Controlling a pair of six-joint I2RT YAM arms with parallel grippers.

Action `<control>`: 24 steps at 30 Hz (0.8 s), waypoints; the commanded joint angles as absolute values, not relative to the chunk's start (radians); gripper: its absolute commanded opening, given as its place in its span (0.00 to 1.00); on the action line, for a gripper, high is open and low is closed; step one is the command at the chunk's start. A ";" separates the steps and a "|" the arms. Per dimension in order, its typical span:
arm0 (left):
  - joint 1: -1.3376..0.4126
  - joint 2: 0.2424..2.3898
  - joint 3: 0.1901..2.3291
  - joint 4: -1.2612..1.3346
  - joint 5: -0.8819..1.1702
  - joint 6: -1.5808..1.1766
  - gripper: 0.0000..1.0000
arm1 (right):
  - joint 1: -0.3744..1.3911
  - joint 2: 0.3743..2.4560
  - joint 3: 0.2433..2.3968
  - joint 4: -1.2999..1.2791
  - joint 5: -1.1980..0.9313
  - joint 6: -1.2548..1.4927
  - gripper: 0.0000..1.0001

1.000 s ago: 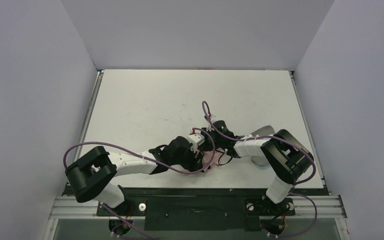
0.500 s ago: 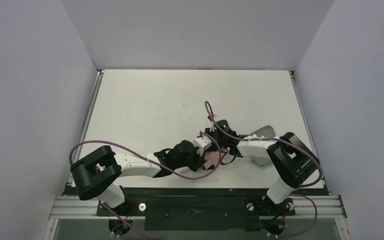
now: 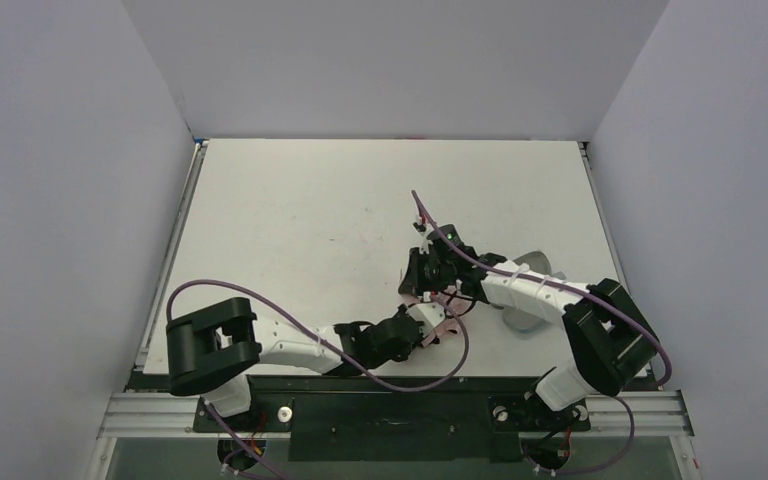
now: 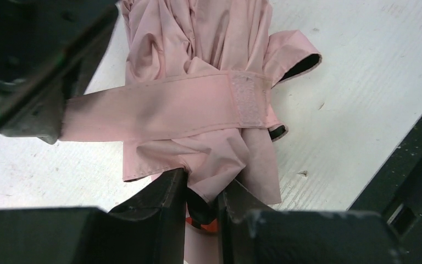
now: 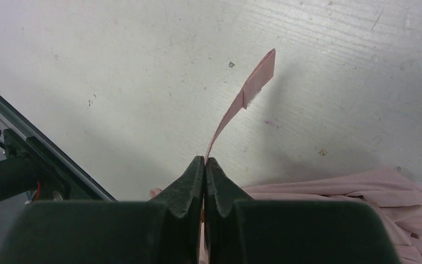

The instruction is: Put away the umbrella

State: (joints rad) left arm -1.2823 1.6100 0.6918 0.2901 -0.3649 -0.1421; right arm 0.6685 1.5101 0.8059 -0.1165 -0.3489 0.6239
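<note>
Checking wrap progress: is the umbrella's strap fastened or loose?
Loose: the right tool pinches the strap, its tip standing free; the umbrella's velcro patch lies uncovered.

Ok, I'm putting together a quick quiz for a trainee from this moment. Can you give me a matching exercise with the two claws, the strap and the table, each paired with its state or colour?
Things:
1. left claw
2. right claw
3. strap
4. table

States:
A. white, lightly scuffed
B. shut on the thin strap
C. pink, pulled straight, with a fastening patch
D. shut on a fold of the umbrella cloth

Pairs: 1-D, 2-B, 3-C, 4-A
</note>
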 commanded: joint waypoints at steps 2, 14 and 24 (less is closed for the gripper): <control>-1.363 1.671 0.717 0.127 -0.502 -0.093 0.00 | 0.658 1.491 0.894 -0.163 -0.355 0.597 0.00; -1.556 1.841 0.839 0.018 -0.821 -0.006 0.00 | 0.625 1.586 1.067 -0.231 -0.322 0.590 0.00; -1.613 1.922 0.871 0.025 -0.991 0.065 0.00 | 0.601 1.821 1.029 -0.160 -0.277 0.628 0.00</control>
State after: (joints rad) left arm -1.5810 1.8763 0.8715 0.1150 -1.0393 0.0395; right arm 0.6090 1.7500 1.0435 -0.3096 -0.3180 0.5964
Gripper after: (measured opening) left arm 0.161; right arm 0.001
